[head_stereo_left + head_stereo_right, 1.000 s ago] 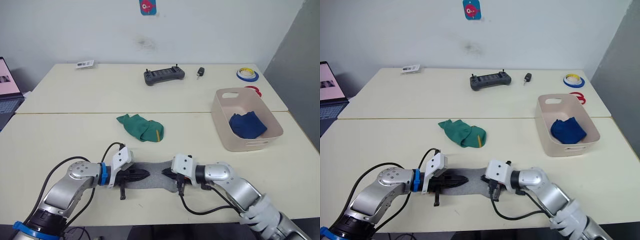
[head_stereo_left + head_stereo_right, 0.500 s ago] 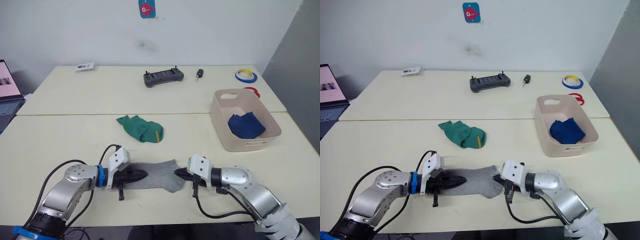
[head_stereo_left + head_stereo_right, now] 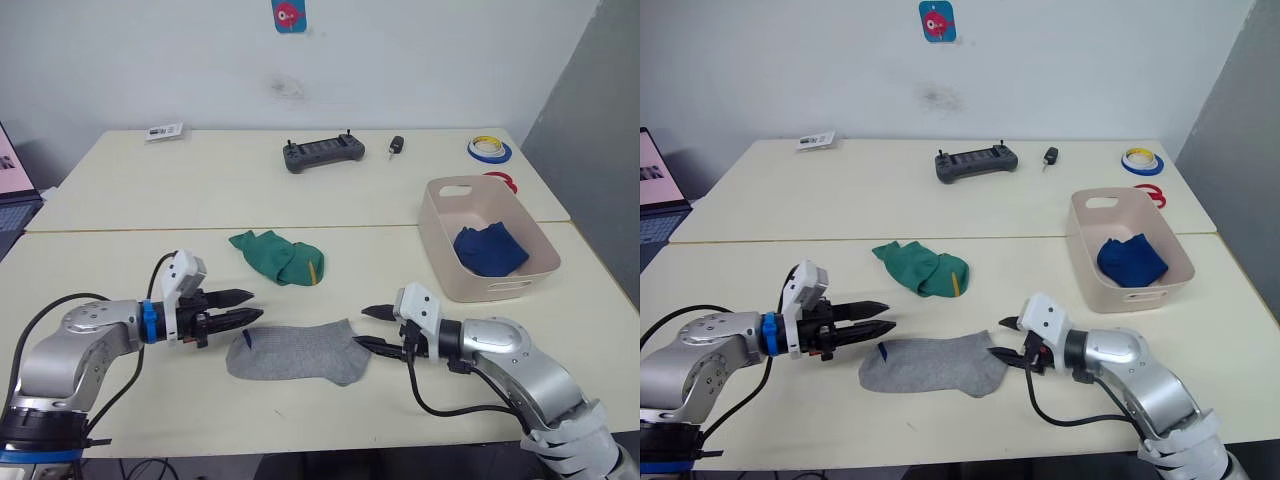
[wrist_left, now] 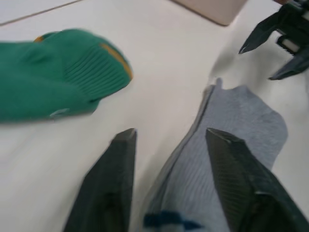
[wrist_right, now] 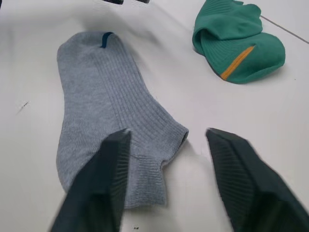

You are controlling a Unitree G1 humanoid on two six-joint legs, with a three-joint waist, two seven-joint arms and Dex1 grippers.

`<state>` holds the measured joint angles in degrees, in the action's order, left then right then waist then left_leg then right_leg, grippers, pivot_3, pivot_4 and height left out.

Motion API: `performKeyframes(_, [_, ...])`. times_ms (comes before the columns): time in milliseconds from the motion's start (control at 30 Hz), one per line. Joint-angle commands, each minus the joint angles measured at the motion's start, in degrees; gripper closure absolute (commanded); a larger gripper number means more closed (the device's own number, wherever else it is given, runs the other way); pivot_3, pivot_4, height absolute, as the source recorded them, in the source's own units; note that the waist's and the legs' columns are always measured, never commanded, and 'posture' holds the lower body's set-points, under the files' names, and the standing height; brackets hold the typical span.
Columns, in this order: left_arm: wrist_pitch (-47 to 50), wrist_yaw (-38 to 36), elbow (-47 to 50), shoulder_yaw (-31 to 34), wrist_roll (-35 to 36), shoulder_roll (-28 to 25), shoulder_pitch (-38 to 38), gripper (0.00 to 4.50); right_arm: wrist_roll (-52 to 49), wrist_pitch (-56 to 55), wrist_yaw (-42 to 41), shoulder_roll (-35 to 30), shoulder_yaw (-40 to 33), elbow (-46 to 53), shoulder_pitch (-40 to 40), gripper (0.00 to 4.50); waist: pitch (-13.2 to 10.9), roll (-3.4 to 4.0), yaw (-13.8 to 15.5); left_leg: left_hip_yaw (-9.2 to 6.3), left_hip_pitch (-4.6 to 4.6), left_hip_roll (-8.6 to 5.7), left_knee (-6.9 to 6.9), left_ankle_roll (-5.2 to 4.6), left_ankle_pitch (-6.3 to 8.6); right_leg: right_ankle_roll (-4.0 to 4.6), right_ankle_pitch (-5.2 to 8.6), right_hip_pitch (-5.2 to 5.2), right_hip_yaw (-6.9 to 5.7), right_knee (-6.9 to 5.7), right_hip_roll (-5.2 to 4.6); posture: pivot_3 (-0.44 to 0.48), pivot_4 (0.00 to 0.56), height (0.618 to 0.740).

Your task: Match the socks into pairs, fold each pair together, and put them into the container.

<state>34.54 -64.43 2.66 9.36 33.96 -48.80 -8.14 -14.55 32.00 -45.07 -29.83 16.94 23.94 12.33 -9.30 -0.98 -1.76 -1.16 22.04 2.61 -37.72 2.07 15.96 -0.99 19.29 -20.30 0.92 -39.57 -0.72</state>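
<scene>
Fingers (image 3: 243,308) spread beside one grey sock (image 3: 297,351).

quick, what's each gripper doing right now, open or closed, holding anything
Left gripper: open, holding nothing, beside the grey sock.
Right gripper: open, holding nothing, at the sock's other end.

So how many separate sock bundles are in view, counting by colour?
3. A grey one lies flat on the near table between the two end effectors, a green one sits bunched behind it, and a blue one is in the container. Each bundle may hide a second sock.
</scene>
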Motion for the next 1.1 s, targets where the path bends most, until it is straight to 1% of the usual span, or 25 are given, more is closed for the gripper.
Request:
performKeyframes(33, [2.4,-1.3,-1.3,1.4,1.2,-1.5,0.0,1.11,-0.3,0.0,0.0,1.4,0.4,-1.5,2.0,0.48,0.0,-0.03,0.0,0.00,0.00,0.00,0.00,0.00,0.00,0.00,0.00,0.00,0.00,0.00,0.00,0.000,0.150,0.740])
performKeyframes(100, [4.4,-1.8,-1.1,0.5,1.4,-1.8,0.5,1.11,0.0,0.1,-0.3,2.0,1.2,-3.0,2.8,0.48,0.0,-0.03,0.0,0.00,0.02,0.00,0.00,0.00,0.00,0.00,0.00,0.00,0.00,0.02,0.00,0.000,0.150,0.740])
performKeyframes(233, [5.0,-0.6,-0.7,-1.8,-0.8,-0.7,0.9,1.11,1.3,-1.2,-0.5,2.3,2.6,-5.1,4.0,0.48,-0.1,-0.02,0.1,0.01,0.04,-0.01,0.00,0.00,0.00,0.00,0.00,-0.01,-0.01,0.03,-0.04,0.000,0.150,0.740])
performKeyframes(400, [5.0,0.1,-0.9,-4.1,-2.7,-0.6,2.3,1.11,2.2,-1.8,-1.2,1.4,3.7,-3.9,3.5,0.48,-0.1,-0.02,0.1,0.02,0.06,-0.02,0.00,0.00,0.00,0.00,0.00,-0.01,-0.01,0.04,-0.08,0.000,0.150,0.740])
performKeyframes(567, [4.8,1.0,-1.6,-4.8,-4.0,-0.4,3.1,1.11,2.4,-1.2,-0.3,1.9,3.3,-4.3,3.3,0.48,-0.1,-0.02,0.1,0.01,0.05,-0.02,0.01,0.00,0.00,0.00,0.00,-0.02,-0.01,0.04,-0.08,0.000,0.150,0.740])
performKeyframes(667, [4.2,0.9,-1.9,-5.5,-4.8,-0.4,3.2,1.65,1.0,1.7,0.3,3.6,2.6,-6.3,4.6,0.46,-0.1,-0.02,0.1,0.01,0.04,-0.01,0.01,0.00,0.00,0.00,0.00,-0.02,-0.01,0.04,-0.08,0.000,0.150,0.740])
performKeyframes(733, [3.9,0.8,-1.7,-5.9,-5.2,-0.4,3.6,2.21,0.2,4.0,0.3,4.6,2.3,-8.2,5.9,0.46,-0.1,-0.01,0.1,0.01,0.04,-0.01,0.01,0.00,0.00,0.00,0.00,-0.02,0.00,0.03,-0.08,0.000,0.150,0.740])
performKeyframes(800, [3.7,0.7,-1.5,-6.0,-5.4,-0.3,4.0,2.88,1.5,4.1,-0.6,4.3,3.6,-10.7,7.7,0.46,-0.1,-0.01,0.1,0.02,0.04,-0.02,0.02,0.00,0.00,0.00,0.00,-0.02,0.00,0.04,-0.08,0.000,0.150,0.740])
performKeyframes(833, [3.6,0.6,-1.3,-6.0,-5.4,-0.2,4.1,3.09,2.3,3.8,-1.0,4.1,4.4,-11.6,8.5,0.46,-0.1,-0.01,0.1,0.02,0.04,-0.02,0.02,0.00,0.00,0.00,0.00,-0.02,0.00,0.05,-0.09,0.000,0.150,0.740])
performKeyframes(967, [2.6,-0.2,0.1,-6.4,-5.7,-0.5,5.6,4.25,4.1,3.9,-1.7,4.4,7.1,-13.8,10.6,0.46,-0.1,0.00,0.0,0.05,0.04,-0.03,0.06,0.00,0.00,0.00,0.00,-0.03,0.01,0.08,-0.10,0.000,0.150,0.740])
performKeyframes(1000, [2.4,-0.4,0.7,-6.5,-5.7,-0.6,6.2,4.48,4.5,3.9,-2.1,4.3,7.9,-13.9,10.8,0.46,-0.1,0.00,0.0,0.04,0.04,-0.02,0.07,0.00,0.00,0.01,0.00,-0.03,0.00,0.08,-0.11,0.000,0.150,0.740])
performKeyframes(1033, [2.1,-0.4,1.2,-6.6,-5.8,-0.6,6.6,4.50,5.0,3.8,-2.5,4.2,8.7,-13.9,10.9,0.86,-0.1,0.00,0.0,0.05,0.03,-0.02,0.09,0.00,0.00,0.01,0.00,-0.03,0.01,0.08,-0.11,0.000,0.150,0.740])
performKeyframes(1100, [1.8,-0.2,1.8,-6.6,-5.9,-0.5,7.0,4.50,5.5,3.9,-2.4,4.4,9.5,-13.9,11.1,1.40,-0.1,0.00,0.0,0.05,0.01,-0.02,0.14,0.01,0.00,0.01,0.00,-0.03,0.01,0.10,-0.12,0.000,0.150,0.740])
